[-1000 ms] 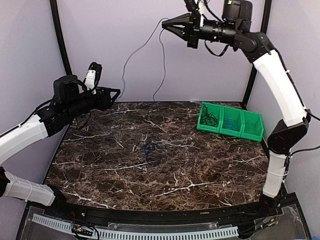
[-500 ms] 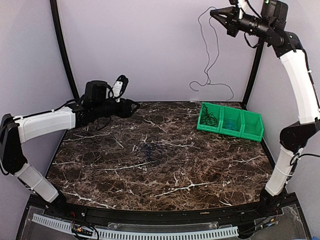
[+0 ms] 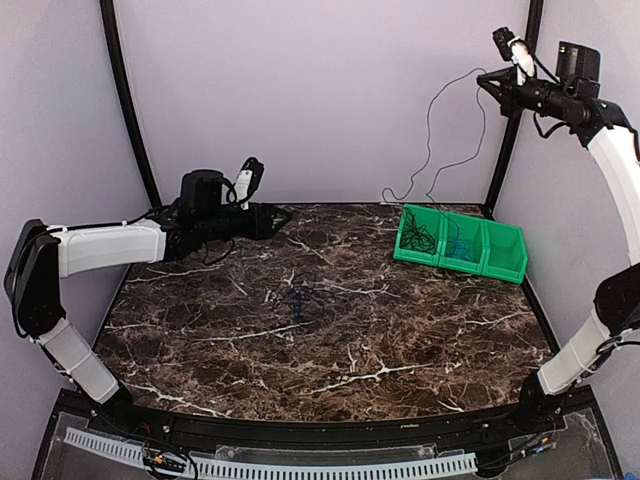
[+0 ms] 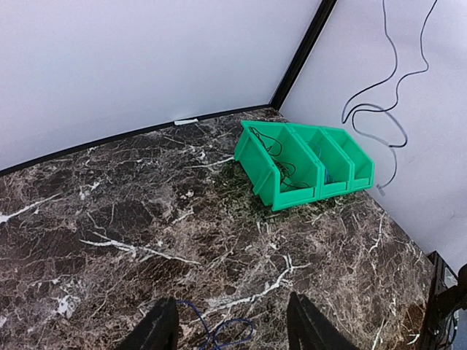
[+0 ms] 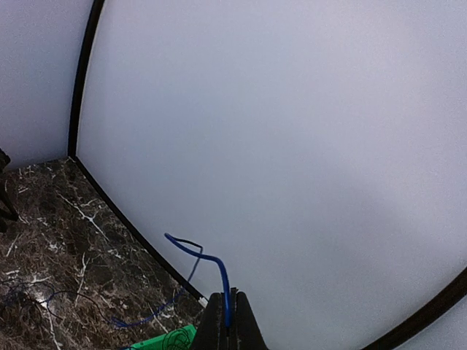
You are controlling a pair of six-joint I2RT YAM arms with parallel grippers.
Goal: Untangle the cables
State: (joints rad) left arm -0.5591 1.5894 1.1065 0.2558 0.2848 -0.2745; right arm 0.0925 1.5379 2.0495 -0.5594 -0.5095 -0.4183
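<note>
My right gripper is raised high at the back right, shut on a thin blue cable between its fingertips. That cable hangs in loops down the back wall to just above the table's back edge. A small clump of blue and black cables lies on the marble near the table's middle. My left gripper hovers over the back left of the table, open and holding nothing. In the left wrist view a blue loop of that clump shows on the table between its fingers.
A green three-compartment bin stands at the back right, with a coiled black cable in its left compartment and blue wire in the middle one. The bin sits just below the hanging cable. Black frame posts stand in the back corners.
My right gripper has swung from the top centre to the upper right, carrying the cable with it. My left arm has reached rightward and lower, toward the table's middle.
</note>
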